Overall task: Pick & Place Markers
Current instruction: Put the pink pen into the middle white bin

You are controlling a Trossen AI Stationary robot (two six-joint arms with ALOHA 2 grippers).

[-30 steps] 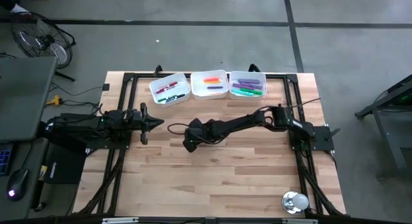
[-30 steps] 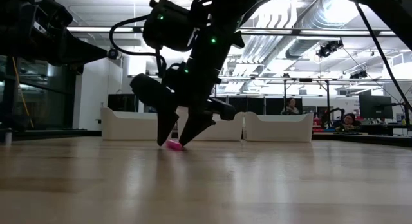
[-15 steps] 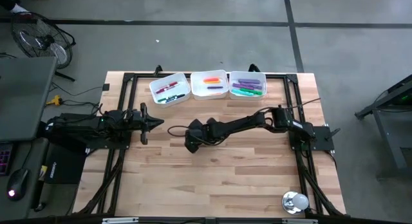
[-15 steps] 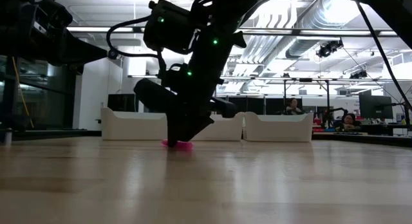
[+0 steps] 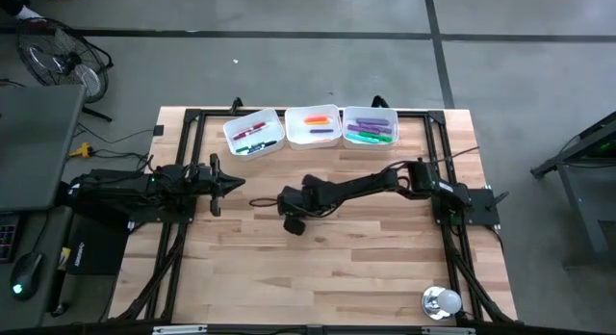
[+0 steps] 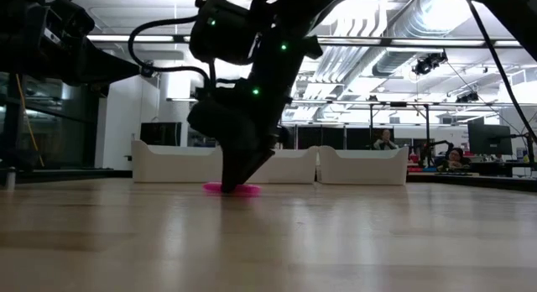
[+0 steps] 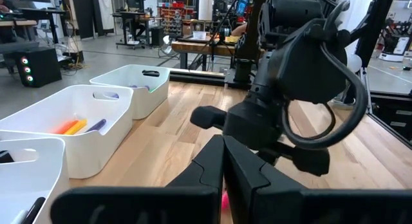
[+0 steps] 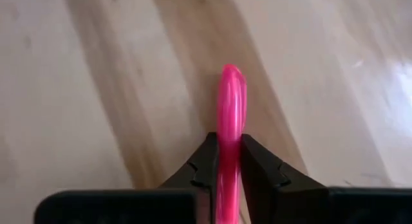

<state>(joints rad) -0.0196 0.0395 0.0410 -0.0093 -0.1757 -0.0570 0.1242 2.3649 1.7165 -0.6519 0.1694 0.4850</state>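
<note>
Right end effector (image 8: 228, 161) clamps the pink marker (image 8: 230, 114) mid-tabletop (image 5: 385, 268), bare wood all round; trays (image 5: 312, 126) line the far edge; left end effector (image 5: 239, 185) shut.

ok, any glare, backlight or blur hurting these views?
Low view: bright ceiling lights behind leave the right gripper a silhouette; the pink marker still reads, mirrored in the glossy table. Right wrist view: wood grain soft, glare patch at one edge, marker sharp between the fingers. High view: evenly lit.
</note>
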